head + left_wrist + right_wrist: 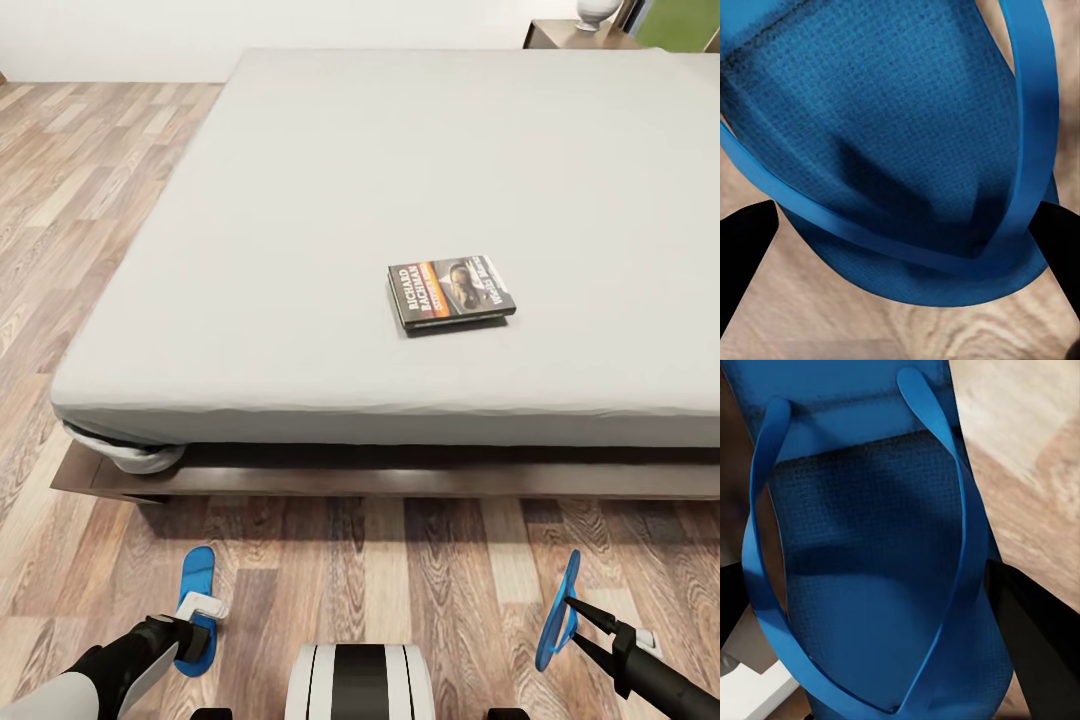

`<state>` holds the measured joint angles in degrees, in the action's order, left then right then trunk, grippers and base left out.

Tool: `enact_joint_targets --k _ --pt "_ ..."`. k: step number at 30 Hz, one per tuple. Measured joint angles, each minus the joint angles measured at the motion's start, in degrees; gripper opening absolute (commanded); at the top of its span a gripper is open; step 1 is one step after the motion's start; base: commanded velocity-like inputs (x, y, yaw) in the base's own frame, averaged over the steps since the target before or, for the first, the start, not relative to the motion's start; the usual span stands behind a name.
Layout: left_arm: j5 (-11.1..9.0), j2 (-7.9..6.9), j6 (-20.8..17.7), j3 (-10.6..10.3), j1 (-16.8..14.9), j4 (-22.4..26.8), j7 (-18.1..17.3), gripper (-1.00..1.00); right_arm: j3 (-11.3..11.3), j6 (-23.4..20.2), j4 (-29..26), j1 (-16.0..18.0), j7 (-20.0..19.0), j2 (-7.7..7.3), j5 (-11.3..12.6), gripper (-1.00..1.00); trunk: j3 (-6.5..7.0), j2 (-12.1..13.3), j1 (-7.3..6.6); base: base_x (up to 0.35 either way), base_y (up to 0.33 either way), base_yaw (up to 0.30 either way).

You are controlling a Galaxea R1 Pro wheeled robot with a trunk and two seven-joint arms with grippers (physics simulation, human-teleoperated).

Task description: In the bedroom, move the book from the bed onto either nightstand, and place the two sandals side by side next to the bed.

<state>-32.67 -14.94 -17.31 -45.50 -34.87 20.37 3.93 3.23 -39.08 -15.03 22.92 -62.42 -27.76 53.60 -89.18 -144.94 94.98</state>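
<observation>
- Wood-plank floor (420,570) fronted the grey-mattressed bed (300,230); the book (450,292) lay near its edge.
- Left gripper (200,618) — fingers closed on the left sandal (196,578).
- Right gripper (572,622) grasped the right sandal (560,600), tilted on edge.

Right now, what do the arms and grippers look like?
Left arm: black sleeve-like segment with a light grey shell nearer the trunk and a white block at the wrist. Right arm: slim, black, white piece at the wrist. Right gripper: two thin black tapered fingers. No cables or markings visible.
</observation>
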Motion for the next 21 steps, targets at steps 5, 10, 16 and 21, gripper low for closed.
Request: enact_joint_targets --k 5,10,16,21 --pt "0.0 0.09 0.0 0.0 0.0 0.0 0.0 -1.0 0.03 0.0 0.0 0.0 -0.01 0.02 -0.01 -1.0 0.0 0.0 0.0 0.001 0.001 0.0" --pt "0.0 0.12 0.0 0.0 0.0 -0.01 0.0 -1.0 0.02 0.0 0.0 0.0 0.02 -0.02 -0.02 -1.0 0.0 0.0 0.0 0.0 0.0 0.0" --pt "-0.01 0.05 0.0 0.0 0.0 -0.04 0.03 1.0 0.02 0.0 0.0 0.0 0.01 -0.01 -0.02 -1.0 0.0 0.0 0.0 0.0 0.0 0.0" --pt "0.02 -0.01 0.0 0.06 0.0 -0.07 0.12 1.0 0.01 0.0 0.0 0.0 0.0 0.0 0.0 -1.0 0.0 0.0 0.0 0.0 0.0 0.0"
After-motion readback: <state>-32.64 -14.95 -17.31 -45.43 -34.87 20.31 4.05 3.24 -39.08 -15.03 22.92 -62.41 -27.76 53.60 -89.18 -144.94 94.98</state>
